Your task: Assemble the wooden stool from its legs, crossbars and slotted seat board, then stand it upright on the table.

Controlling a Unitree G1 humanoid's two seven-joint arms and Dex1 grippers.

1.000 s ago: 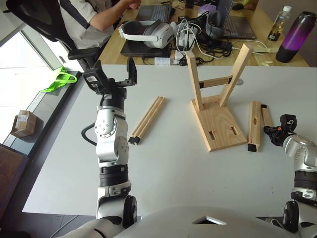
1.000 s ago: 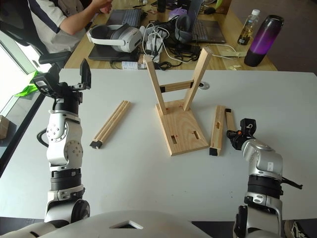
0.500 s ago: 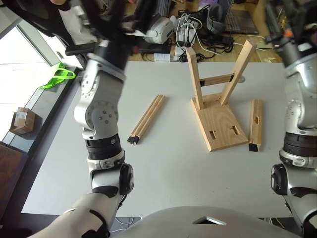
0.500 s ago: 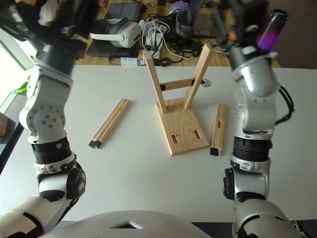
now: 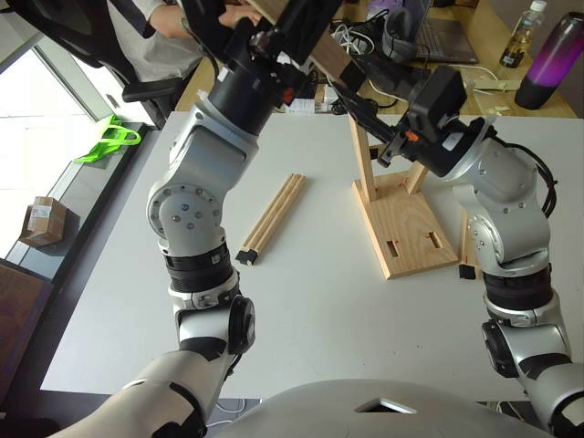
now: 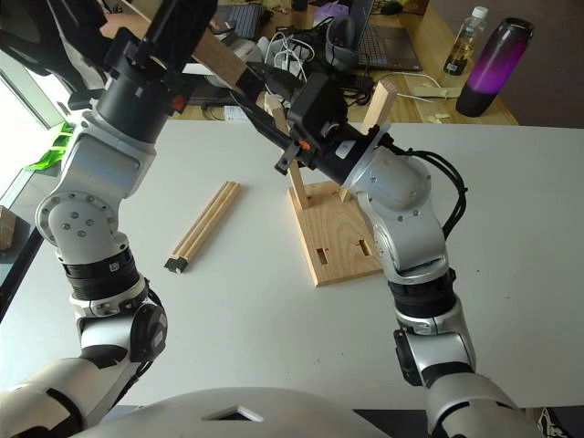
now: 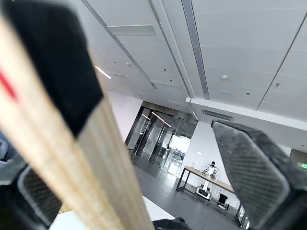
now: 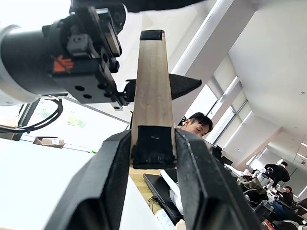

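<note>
White table [image 5: 301, 301], right pincer [image 8: 152, 153] apparently clamping crossbar [image 8: 152, 81]

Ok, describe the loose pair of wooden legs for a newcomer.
On the white table, look left of the pale wooden seat board with two legs standing in it. The pair of light wooden sticks lies flat, side by side, black-capped at the near end, unlike those upright legs.

The right gripper [image 8: 152, 140], earlier low beside the seat board [image 5: 406, 228], has lifted the short crossbar [image 8: 153, 81] and clamps it high above the board, where the left gripper [image 6: 169, 41] has swung in, fingers spread around it.
</note>
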